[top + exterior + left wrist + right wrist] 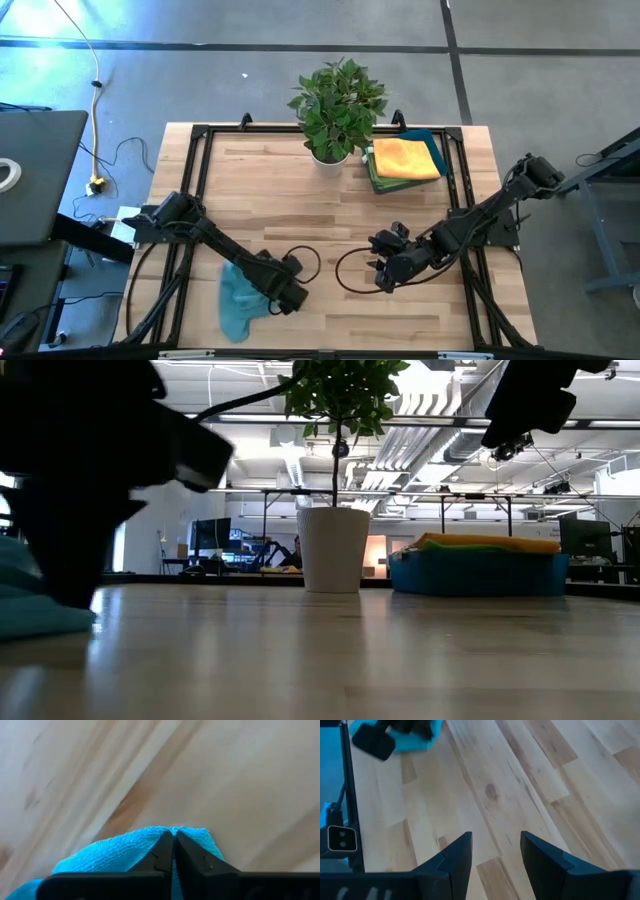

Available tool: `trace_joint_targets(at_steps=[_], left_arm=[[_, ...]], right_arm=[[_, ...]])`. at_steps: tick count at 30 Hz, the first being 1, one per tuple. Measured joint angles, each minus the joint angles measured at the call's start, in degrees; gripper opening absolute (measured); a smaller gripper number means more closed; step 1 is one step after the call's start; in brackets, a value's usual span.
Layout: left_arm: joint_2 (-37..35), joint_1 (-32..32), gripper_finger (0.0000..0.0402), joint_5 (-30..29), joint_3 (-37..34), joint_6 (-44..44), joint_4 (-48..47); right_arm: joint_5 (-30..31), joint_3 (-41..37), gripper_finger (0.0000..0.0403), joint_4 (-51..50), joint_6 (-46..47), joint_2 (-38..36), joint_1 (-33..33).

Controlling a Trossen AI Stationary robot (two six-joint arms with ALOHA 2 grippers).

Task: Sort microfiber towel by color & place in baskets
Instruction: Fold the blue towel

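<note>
Left gripper (291,299) sits low at the near-left part of the wooden table (300,190), fingers (162,855) pinched together on an edge of the blue towel (237,300), which lies crumpled on the wood there. Right gripper (384,279) hovers over bare wood at centre-right, jaws apart and holding nothing. Teal basket (434,140) is at the far right beside the white plant pot (329,157), with a yellow towel (405,158) on top of a green one inside.

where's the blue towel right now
In the high view, the blue towel lies at the table's near-left edge, pinched by the left gripper, far from the basket.
</note>
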Motion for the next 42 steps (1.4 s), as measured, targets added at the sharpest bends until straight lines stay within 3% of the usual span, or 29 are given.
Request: trace_joint_targets(at_steps=[7, 20, 24, 28, 38, 42], left_arm=[[0.1, 3.5, 0.0007, -3.7, 0.0, 10.0, 17.9], [0.1, 18.5, 0.0002, -12.2, 0.0, 30.6, 48.1], [0.1, 22.4, 0.0011, -12.8, 0.0, 34.5, 51.3], [0.1, 24.7, 0.0035, -6.2, 0.0, 39.5, 50.0], [0.1, 26.5, 0.0148, -2.0, 0.0, 45.6, 50.4], [-1.0, 25.8, 0.0176, 4.5, 0.0, 53.1, 46.7]], right_arm=[[1.8, 0.0, 0.0158, 0.0, 0.0, 0.0, -0.2], [8.1, 0.0, 0.0158, 0.0, 3.0, 0.0, -0.2], [8.8, 0.0, 0.0158, 0.1, 4.5, 0.0, -0.2], [8.8, 0.0, 0.0158, 1.1, 4.5, 0.0, -0.2], [8.9, 0.0, 0.0158, 2.4, 5.2, 0.0, -0.2], [9.3, 0.0, 0.0158, 3.8, 5.7, 1.3, -0.2]])
